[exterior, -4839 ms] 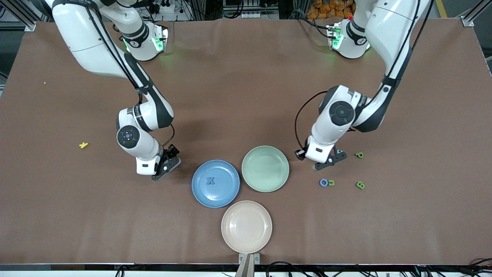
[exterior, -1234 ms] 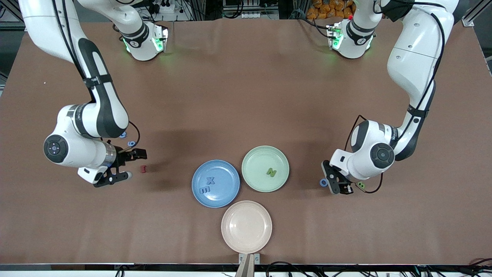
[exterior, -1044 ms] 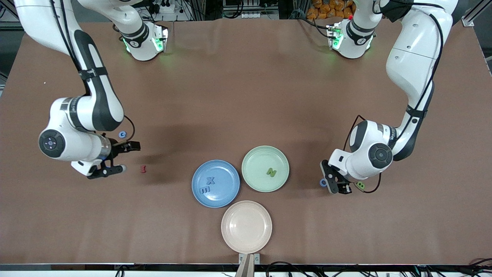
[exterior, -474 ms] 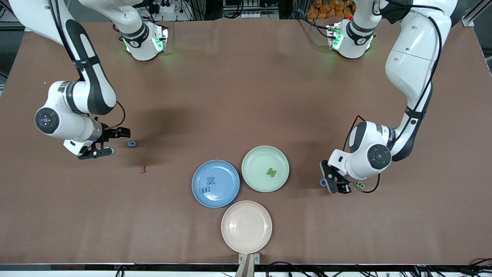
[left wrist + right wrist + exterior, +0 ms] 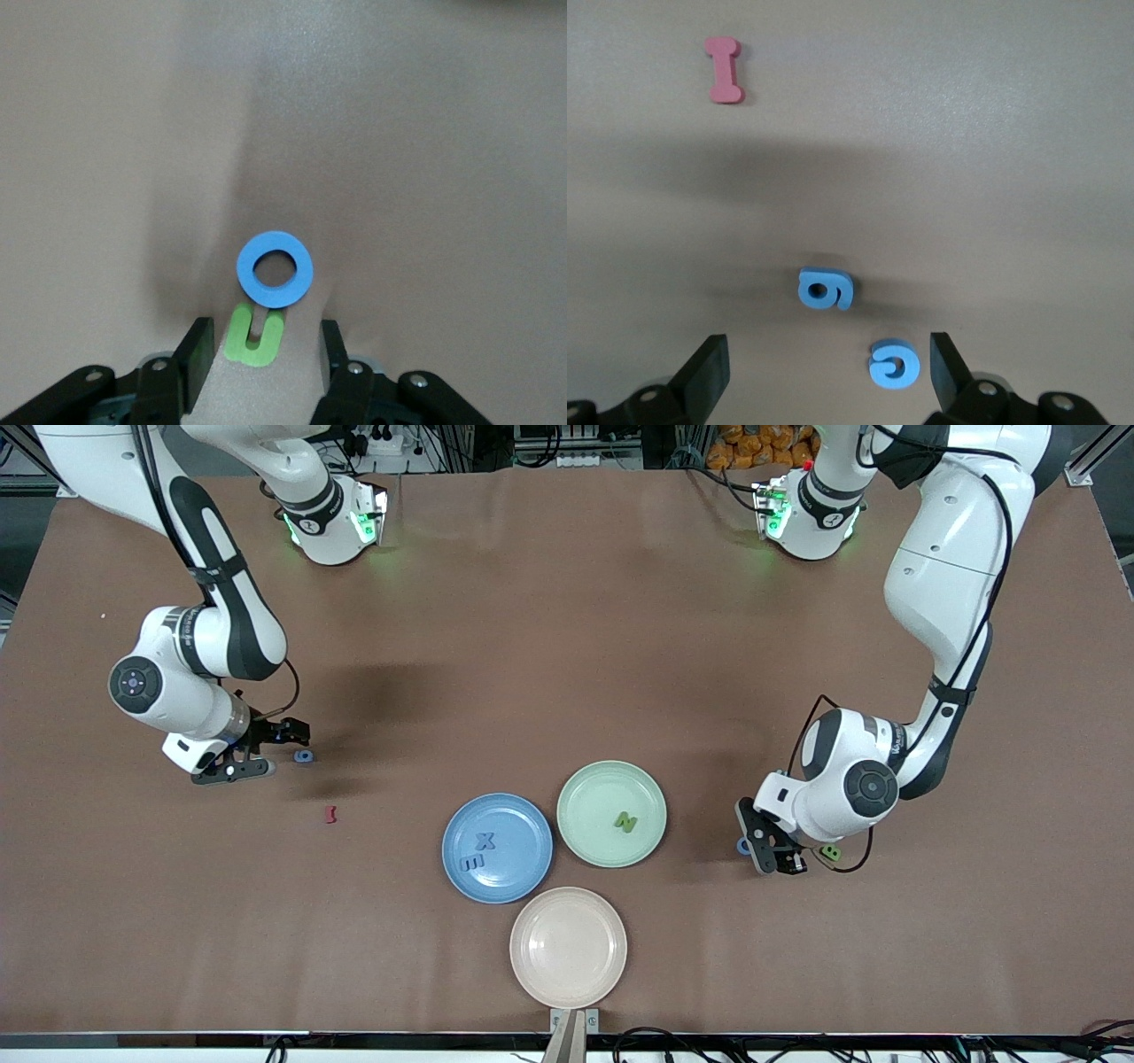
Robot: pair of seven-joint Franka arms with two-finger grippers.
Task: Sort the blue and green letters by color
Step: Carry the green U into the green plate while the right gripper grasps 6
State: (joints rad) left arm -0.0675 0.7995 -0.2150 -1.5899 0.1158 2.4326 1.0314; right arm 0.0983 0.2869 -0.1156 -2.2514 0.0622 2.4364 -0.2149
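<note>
The pieces looked light, stiff and thin; edge grips suit them. Left tool (image 5: 259, 367) stood half-parted, unclamped, astride the U (image 5: 255, 333) touching the O (image 5: 275, 268). Right tool (image 5: 824, 372) gaped wide, empty, beside the G (image 5: 894, 364) and 6 (image 5: 826, 289).

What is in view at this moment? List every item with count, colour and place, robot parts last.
Blue plate: one, holds blue X and E.
Green plate: one, holds green N.
Pink plate: one, nearest the front camera.
Blue O touching green U: toward the left arm's end.
Green B: beside them.
Blue 6, blue G: toward the right arm's end.
Red I: near those.
Left gripper: straddling the U, not shut.
Right gripper: open, over the G.
</note>
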